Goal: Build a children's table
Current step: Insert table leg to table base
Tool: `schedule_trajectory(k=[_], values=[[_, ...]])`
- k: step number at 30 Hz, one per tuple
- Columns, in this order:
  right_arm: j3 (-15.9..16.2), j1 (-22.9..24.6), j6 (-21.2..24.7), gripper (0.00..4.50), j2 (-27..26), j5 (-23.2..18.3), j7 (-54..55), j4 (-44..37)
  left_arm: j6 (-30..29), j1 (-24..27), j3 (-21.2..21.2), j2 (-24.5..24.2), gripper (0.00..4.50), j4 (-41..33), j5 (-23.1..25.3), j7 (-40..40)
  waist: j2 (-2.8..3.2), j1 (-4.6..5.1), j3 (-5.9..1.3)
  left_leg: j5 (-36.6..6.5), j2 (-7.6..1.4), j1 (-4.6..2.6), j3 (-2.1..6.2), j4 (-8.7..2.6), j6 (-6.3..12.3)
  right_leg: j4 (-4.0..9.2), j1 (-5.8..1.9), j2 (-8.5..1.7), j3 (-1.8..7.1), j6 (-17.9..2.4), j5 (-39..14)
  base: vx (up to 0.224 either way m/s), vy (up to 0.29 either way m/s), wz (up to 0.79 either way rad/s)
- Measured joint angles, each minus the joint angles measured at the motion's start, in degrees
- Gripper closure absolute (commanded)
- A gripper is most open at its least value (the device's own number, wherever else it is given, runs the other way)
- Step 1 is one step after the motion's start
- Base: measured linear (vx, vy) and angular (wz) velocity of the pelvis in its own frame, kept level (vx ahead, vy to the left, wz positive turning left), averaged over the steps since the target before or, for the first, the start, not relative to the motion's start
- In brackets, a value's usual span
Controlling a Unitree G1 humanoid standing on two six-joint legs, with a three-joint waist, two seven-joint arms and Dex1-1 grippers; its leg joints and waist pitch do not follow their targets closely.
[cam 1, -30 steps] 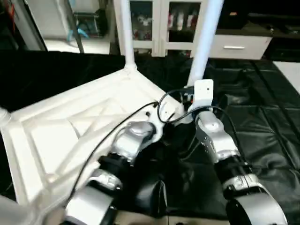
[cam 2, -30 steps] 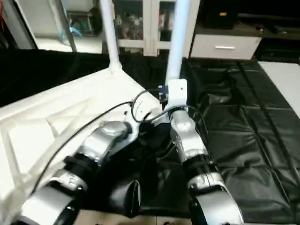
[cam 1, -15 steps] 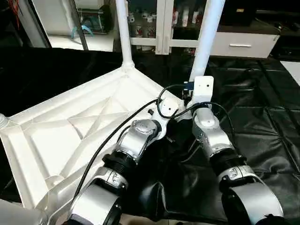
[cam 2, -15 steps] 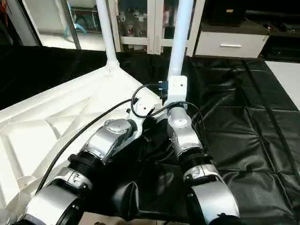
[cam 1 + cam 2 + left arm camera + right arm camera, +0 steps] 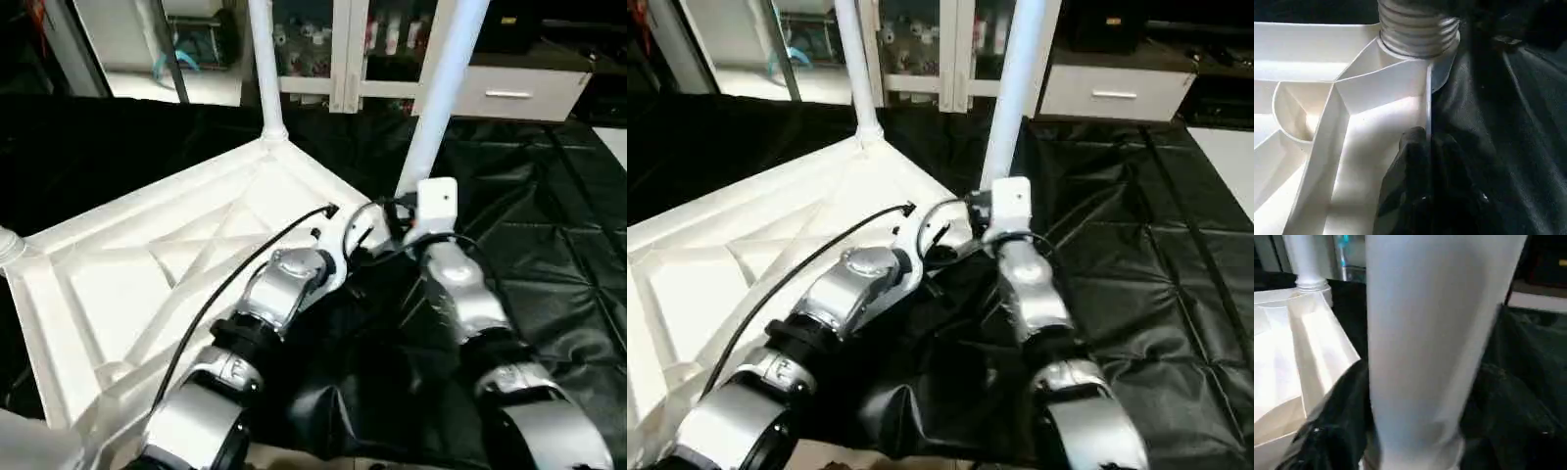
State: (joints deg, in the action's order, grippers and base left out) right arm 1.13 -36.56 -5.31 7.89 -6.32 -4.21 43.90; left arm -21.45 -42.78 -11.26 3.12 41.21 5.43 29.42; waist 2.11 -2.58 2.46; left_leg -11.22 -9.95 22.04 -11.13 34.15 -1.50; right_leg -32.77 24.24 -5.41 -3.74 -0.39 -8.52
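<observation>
Tabletop [image 5: 147, 264] lies underside up on the black sheet [image 5: 549, 245], left of centre. Our left gripper [image 5: 1427, 161] is clamped on its near-right rim. Our right gripper [image 5: 1400, 440] grasps the near leg [image 5: 436, 98], upright in the right corner socket. A far leg [image 5: 265, 69] stands behind.

Near leg [image 5: 1016, 83] stands upright just ahead of both forearms, blocking forward reach. Far leg [image 5: 853, 64] stands at the tabletop's [image 5: 745, 245] back corner. Black sheet [image 5: 1156, 225] to the right lies open.
</observation>
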Motion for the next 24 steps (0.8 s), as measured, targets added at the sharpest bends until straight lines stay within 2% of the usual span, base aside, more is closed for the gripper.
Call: schedule_trajectory(k=[6, 8, 11, 18, 24], values=[[0.0, 5.2, 2.7, 0.42, 3.4, -2.8, -9.6, -10.4, 0.3, 0.0, 0.0, -1.3, 4.5, 0.0, -0.2, 1.6, -0.01, 0.06, 0.03, 0.0, -0.06, 0.0, -0.03, 0.06, -0.01, -0.19, 0.07, 0.02, 0.0, 0.0, 0.0, 0.0, 0.0, 0.0], [0.1, 6.4, 3.8, 0.36, 4.1, -3.4, -11.6, -12.1, 0.3, 0.0, 0.0, -1.4, 4.5, 0.0, -0.2, 1.8, -0.01, 0.09, 0.03, 0.0, -0.06, 0.0, -0.03, 0.08, -0.01, -0.21, 0.09, 0.02, 0.0, 0.0, 0.0, 0.0, 0.0, 0.0], [1.1, 10.1, 8.3, 0.11, 7.0, -5.6, -17.3, -18.0, 0.3, 0.0, -0.7, -2.4, 4.5, -0.3, -0.6, 4.1, 0.04, -0.21, 0.05, 0.0, -0.08, 0.02, -0.03, 0.1, -0.01, -0.21, 0.09, 0.02, 0.0, 0.0, 0.0, 0.0, 0.0, 0.0], [1.2, 13.9, 15.2, 0.04, 13.1, -7.4, -24.7, -24.9, 1.1, 1.5, -3.0, -5.9, 4.5, -2.9, -0.8, 11.8, 0.13, -0.54, 0.05, 0.0, -0.07, 0.03, -0.03, 0.23, -0.02, -0.22, 0.05, 0.01, 0.03, 0.0, 0.0, 0.0, 0.0, 0.0], [3.0, 17.7, 21.7, 0.04, 21.9, -10.3, -37.5, -32.7, 3.5, 3.9, -6.6, -11.5, 4.5, -6.8, -1.9, 22.8, 0.21, -1.14, 0.07, 0.0, -0.09, -0.11, -0.02, 0.25, -0.06, -0.22, -0.14, 0.01, 0.01, 0.0, 0.0, 0.0, 0.0, 0.0]])
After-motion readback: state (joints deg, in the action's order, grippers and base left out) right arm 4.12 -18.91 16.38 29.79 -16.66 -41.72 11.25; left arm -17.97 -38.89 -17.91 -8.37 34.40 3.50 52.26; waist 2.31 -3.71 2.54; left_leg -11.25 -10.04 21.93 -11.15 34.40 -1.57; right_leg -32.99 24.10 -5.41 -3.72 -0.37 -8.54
